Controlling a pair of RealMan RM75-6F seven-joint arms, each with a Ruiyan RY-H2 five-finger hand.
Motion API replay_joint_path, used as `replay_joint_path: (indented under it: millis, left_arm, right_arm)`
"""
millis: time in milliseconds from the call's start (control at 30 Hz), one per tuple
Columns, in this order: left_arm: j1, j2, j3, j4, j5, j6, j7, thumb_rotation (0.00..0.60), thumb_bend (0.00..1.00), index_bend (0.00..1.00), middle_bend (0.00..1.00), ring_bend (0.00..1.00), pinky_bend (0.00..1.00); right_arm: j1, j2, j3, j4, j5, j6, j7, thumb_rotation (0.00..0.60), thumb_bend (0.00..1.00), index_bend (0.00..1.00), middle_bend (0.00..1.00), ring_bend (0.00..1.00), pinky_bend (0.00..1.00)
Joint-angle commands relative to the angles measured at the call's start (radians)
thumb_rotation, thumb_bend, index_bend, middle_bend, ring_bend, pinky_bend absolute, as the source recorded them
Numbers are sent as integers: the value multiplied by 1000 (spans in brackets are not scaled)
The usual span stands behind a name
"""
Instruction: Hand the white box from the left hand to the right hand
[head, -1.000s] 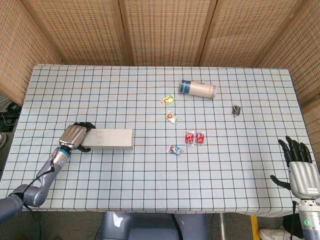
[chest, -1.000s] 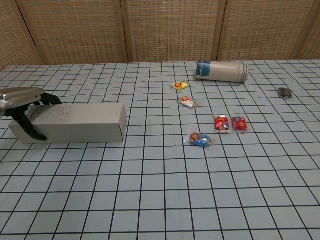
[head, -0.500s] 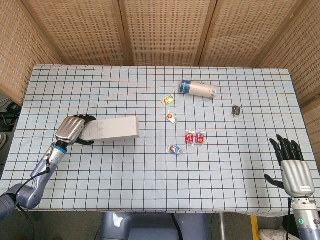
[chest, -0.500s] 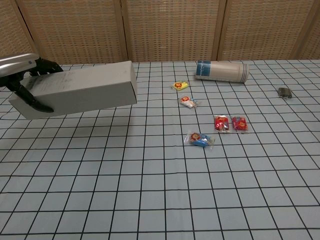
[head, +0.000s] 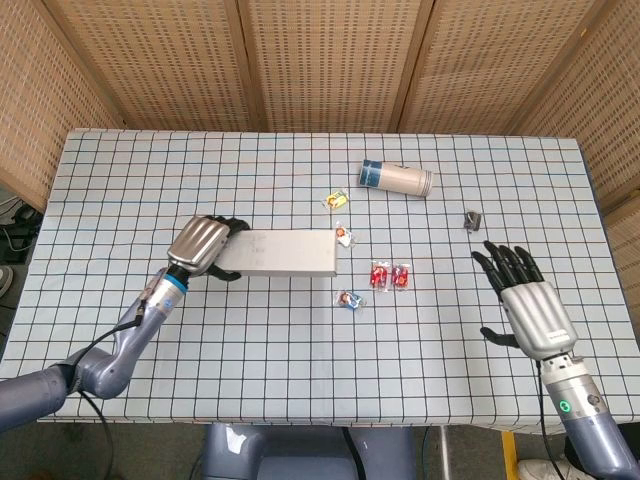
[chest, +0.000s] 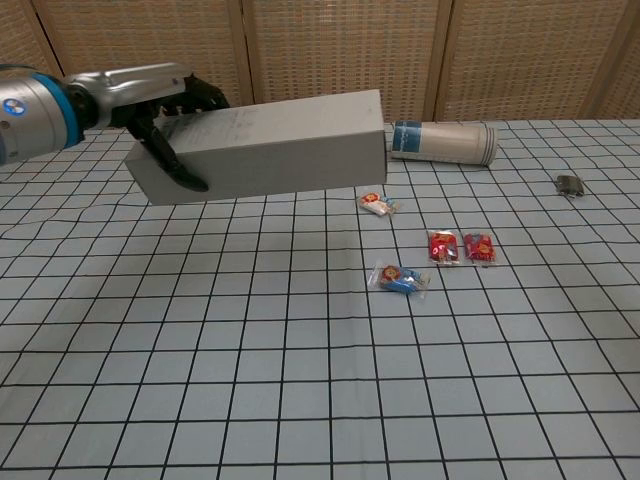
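Box (head: 283, 253) sits in the left hand (head: 200, 244), which grips its left end, dark fingers (chest: 170, 160) wrapped round the near face; in the chest view the box (chest: 270, 147) hangs clear above the table (chest: 250, 340), long axis running left to right and tilted slightly up toward the right; in the head view its right end lies just beside a small sachet (head: 346, 237).

Near the table's middle lie more sachets: a yellow one (head: 334, 200) further back, a red pair (head: 390, 276) side by side, and a blue one (head: 350, 299) nearest the front; behind them a tube (head: 396, 179) with a blue end lies on its side; a small dark object (head: 473, 221) rests to the right of it, too small to identify.

Right hand (head: 530, 305) hovers over the right part of the table, well apart from the box, fingers spread and holding nothing; the chest view does not show it.
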Motion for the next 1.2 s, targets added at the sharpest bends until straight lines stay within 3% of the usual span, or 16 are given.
replay_joint_path:
  millis: [33,333,600,967,1200]
  left_arm:
    - [-90,-78,-45,-23,-100,-8,107,600,0,623,537,468,457]
    - [-230,-261,-78,28,-250,30,233,600,0,623,538,467,457]
    - [-323,-377,-98,116,-330,74,308,600,0,624,538,468,457]
    - [-343,-398,-104,144,-353,118,318,600,0,627,538,468,457]
    - [-349,-409,-109,143,-365,134,314,600,0,628,538,467,457]
  right_arm:
    - [89,23,52,-61,92,-88,-74,600,0,0,0,0,0]
    - [238,-10,102,-85,324,-177,-200,600,0,0,0,0,0]
    - [328,-25,90,-135,513,-176,-310,600,0,0,0,0,0]
    - [396,-6,70,-201,660,-117,-379,600,0,0,0,0,0]
    - [462,-87,61,-163,751,-103,-395,600,0,0,0,0,0]
